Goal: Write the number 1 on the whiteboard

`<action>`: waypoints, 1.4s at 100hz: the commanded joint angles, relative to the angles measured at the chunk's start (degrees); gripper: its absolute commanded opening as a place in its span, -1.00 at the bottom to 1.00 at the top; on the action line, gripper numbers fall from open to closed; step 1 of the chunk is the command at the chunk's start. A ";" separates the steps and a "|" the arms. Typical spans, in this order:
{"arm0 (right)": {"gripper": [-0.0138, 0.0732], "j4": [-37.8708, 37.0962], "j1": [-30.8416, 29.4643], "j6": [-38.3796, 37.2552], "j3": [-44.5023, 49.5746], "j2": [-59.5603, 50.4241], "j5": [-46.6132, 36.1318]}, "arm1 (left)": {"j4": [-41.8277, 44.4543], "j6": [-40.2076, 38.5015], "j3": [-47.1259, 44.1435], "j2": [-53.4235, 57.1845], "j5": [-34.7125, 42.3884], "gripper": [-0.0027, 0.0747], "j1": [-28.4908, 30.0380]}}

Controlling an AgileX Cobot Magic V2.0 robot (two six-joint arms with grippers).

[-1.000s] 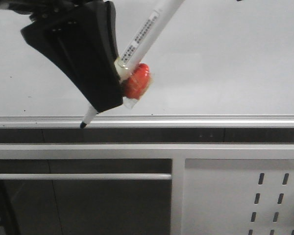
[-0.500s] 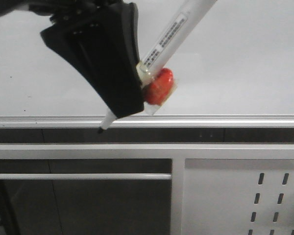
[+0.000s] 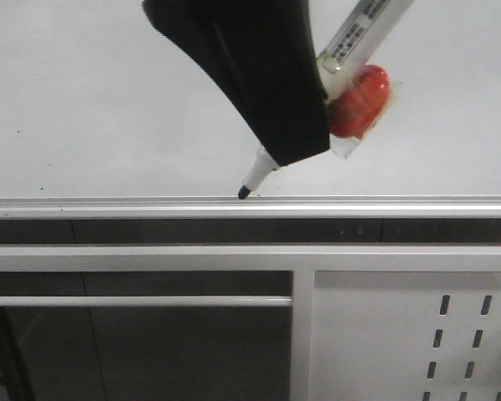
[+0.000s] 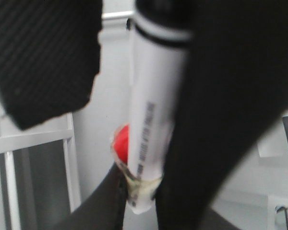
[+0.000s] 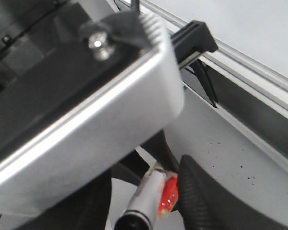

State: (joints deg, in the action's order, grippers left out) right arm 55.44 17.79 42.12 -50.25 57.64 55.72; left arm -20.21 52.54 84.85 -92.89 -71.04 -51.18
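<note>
**Step in hand.** Positioning of the pen, judged to precede writing. The whiteboard marker point(image 3: 351, 46) is held by the left gripper point(image 3: 271, 92), jaws closed on its barrel, and is tilted with the tip lowest. The dark tip point(image 3: 244, 193) is seen at the lower edge of the whiteboard point(image 3: 108, 100), just above the silver bottom rail point(image 3: 401, 205). Whether the tip touches the surface cannot be told from the front view.

**The number 1.** No stroke is seen on the board; only a few small dark specks are present at the left. The numeral is judged not yet written.

**Next move, as judged.** The tip would need to be raised to a clear part of the panel, pressed lightly to it, and drawn downward in one near-vertical line. A start this close to the rail would leave little room for a stroke.

**Marker.** White barrel with dark printed lettering, a narrow pale nib section and a black tip. A red rounded piece point(image 3: 359, 100) wrapped in clear tape is fixed to the barrel beside the gripper; its purpose cannot be told. In the left wrist view the barrel point(image 4: 153, 120) is seen clamped between the black fingers point(image 4: 216, 120).

**Right gripper.** It is partly open; a silver housing point(image 5: 101, 120) fills much of the right wrist view.

**Below the board.** A grey perforated metal panel point(image 3: 417, 334) and a horizontal bar point(image 3: 142, 301) are present.
</note>
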 commanded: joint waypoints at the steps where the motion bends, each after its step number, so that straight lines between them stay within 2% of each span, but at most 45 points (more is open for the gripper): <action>1: -0.01 3.92 0.08 0.58 -1.99 -0.40 -0.73 | -1.56 -0.66 2.48 1.41 -1.50 -0.98 -0.85; 42: -0.02 3.81 0.08 0.58 -1.99 -0.40 -0.05 | 0.90 -2.34 4.87 1.41 -1.50 -0.98 -0.85; 52: -0.21 3.13 0.08 0.58 -1.99 -0.40 -0.13 | 1.36 -2.34 4.87 1.41 -1.50 -0.98 -0.85; 73: -0.86 2.75 0.08 0.58 -1.99 -0.40 -0.01 | 2.87 -2.38 4.97 1.41 -1.50 -0.98 -0.85; 90: -0.86 2.64 0.08 0.58 -1.99 -0.40 -0.01 | 3.82 -2.38 5.10 1.41 -1.50 -0.95 -0.85; 95: -0.86 2.64 0.08 0.58 -1.99 -0.40 -0.01 | 4.39 -2.38 5.10 1.41 -1.50 -0.88 -0.85; 102: -0.86 2.52 0.08 0.58 -1.99 -0.40 0.19 | 4.73 -2.78 5.10 1.41 -1.50 -0.67 -0.85; 107: -0.86 2.39 0.08 0.58 -1.99 -0.40 0.23 | 4.73 -2.92 5.10 1.41 -1.50 -0.45 -0.85; 119: -0.86 2.30 0.08 0.58 -1.99 -0.40 0.23 | 4.73 -4.34 5.10 1.41 -1.50 0.21 -0.85; 125: -0.86 2.02 0.08 0.58 -1.99 -0.40 -0.37 | 4.79 -5.66 5.22 1.53 -1.50 0.41 -0.85; 140: -0.86 -0.75 0.08 0.58 -1.99 -0.64 -3.66 | 5.31 -8.39 5.22 2.91 -1.50 0.45 -0.85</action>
State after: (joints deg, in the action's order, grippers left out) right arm 53.22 17.89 42.63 -50.25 57.77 55.11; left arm -13.98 45.84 88.12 -93.51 -71.43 -51.79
